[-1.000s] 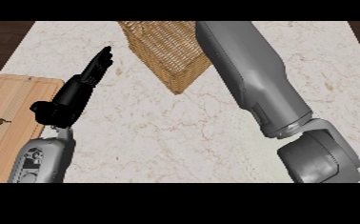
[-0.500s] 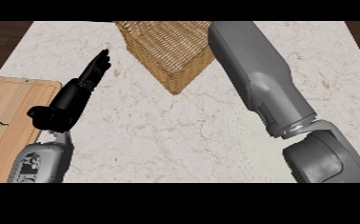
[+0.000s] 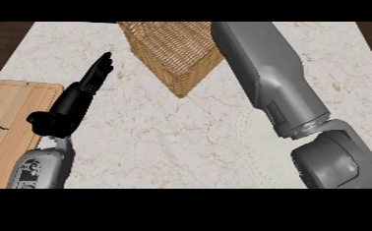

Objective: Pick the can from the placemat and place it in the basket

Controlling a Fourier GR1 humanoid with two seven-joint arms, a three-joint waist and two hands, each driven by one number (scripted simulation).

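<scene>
Head view, the only one on offer. The left hand [image 3: 80,97] sits at the left of the counter [image 3: 167,141], fingers straight and pressed together, pointing up and away, holding nothing. It looks parked, resting beside the wooden board [image 3: 22,122] at the left edge.

On the right, a big grey forearm [image 3: 272,82] runs from the lower right corner up to the top of the view, passing just beside the wicker basket [image 3: 170,53]. The right hand itself is out of sight past the top edge, so I cannot tell whether it is spread or curled round anything.

And the can? Nowhere to be seen. It may be out beyond the top edge where that arm reaches, but that is only a guess. A faint pale mat [image 3: 269,156] seems to show on the counter under the right arm, and no can stands on the part that is visible.

How would the can handle? My judgement: light, stiff, with smooth rounded sides that could slip. Best taken round the middle of its body, thumb opposite the fingers, kept upright. The basket stands open-topped with woven walls, its near corner pointing toward the robot, so the can would have to come in from above, over the rim.
</scene>
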